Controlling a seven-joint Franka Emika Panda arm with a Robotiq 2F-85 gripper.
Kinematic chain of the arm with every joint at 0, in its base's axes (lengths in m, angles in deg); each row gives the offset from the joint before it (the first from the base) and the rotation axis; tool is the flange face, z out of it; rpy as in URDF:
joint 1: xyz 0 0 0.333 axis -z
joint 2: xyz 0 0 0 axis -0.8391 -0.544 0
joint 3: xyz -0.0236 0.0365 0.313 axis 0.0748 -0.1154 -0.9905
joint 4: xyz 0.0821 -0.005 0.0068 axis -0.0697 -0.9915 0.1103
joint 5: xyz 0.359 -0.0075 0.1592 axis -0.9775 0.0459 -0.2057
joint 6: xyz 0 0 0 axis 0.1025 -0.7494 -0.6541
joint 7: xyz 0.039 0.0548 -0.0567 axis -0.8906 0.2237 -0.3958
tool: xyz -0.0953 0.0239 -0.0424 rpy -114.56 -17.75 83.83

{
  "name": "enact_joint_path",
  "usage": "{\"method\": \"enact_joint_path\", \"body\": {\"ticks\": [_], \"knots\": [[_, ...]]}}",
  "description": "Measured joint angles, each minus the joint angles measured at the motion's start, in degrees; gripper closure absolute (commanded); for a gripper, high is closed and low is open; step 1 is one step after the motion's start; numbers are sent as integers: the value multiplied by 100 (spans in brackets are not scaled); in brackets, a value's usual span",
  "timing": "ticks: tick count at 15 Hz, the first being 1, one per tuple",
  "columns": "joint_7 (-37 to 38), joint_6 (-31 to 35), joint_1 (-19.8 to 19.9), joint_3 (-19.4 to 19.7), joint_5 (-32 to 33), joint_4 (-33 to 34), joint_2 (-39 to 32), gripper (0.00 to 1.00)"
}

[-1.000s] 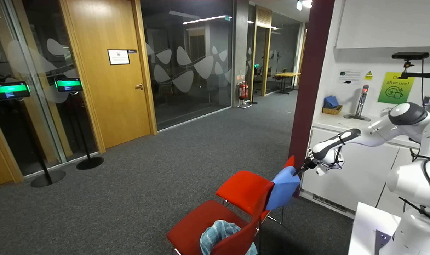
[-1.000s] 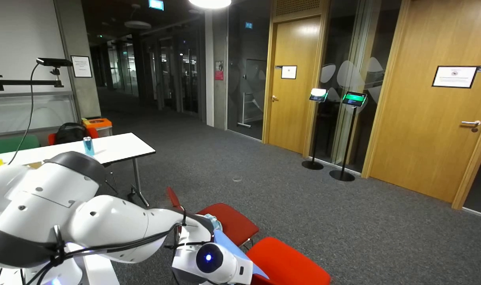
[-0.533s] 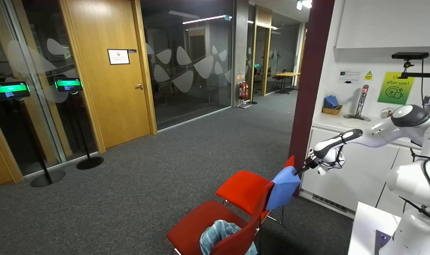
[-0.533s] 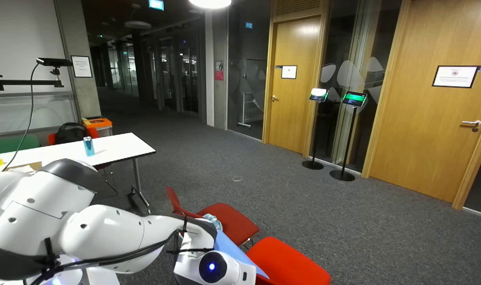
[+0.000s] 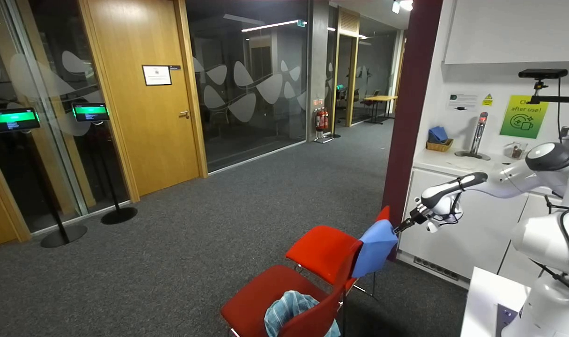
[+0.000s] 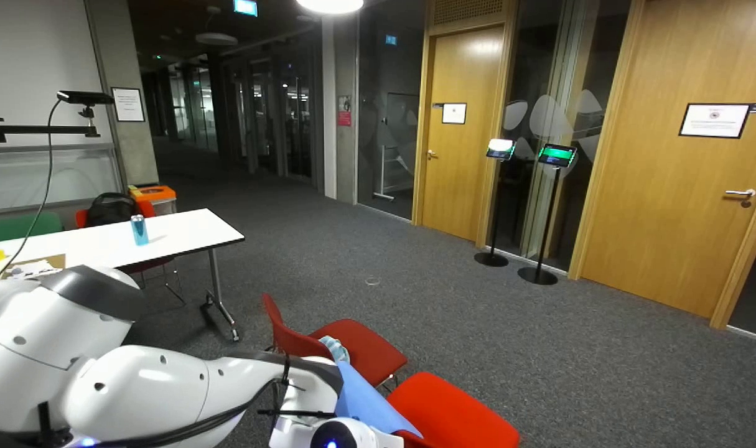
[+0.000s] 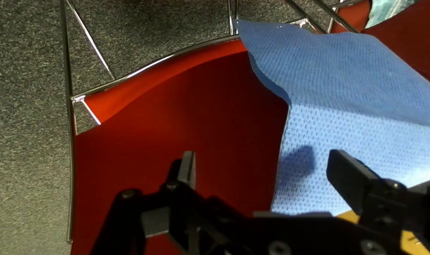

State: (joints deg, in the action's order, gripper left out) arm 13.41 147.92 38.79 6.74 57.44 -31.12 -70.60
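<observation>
My gripper (image 7: 263, 156) is open with nothing between its fingers. It is close to a blue cloth (image 7: 345, 71) draped over the backrest of a red chair (image 7: 186, 117). In the wrist view one finger (image 7: 353, 180) is over the cloth and the other is over the red backrest; a finger's shadow falls on the cloth. In an exterior view the gripper (image 5: 395, 230) is right at the cloth (image 5: 374, 248); I cannot tell whether they touch. The cloth also shows beside the wrist in an exterior view (image 6: 365, 398), where the fingers are out of view.
A darker red chair (image 5: 251, 299) stands beside, with a teal striped cloth (image 5: 286, 311) on its seat. White cabinets (image 5: 462, 224) and a maroon pillar (image 5: 406, 131) are behind the arm. A white table (image 6: 185, 235) bears a blue can (image 6: 139, 230).
The arm has drawn back a little, and the gripper has moved slightly away from the chair. In an exterior view the arm sits lower. The blue cloth and the chairs have not moved.
</observation>
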Motion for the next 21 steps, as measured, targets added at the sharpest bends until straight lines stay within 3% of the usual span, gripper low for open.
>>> {"method": "enact_joint_path", "body": {"ticks": [7, 14, 21], "knots": [[-454, -667, 108, -205, -126, 224, -130, 0], [-1064, -1512, 105, -271, -666, 460, -135, 0], [-1295, -1709, -6, -265, -1125, 528, -136, 0]]}}
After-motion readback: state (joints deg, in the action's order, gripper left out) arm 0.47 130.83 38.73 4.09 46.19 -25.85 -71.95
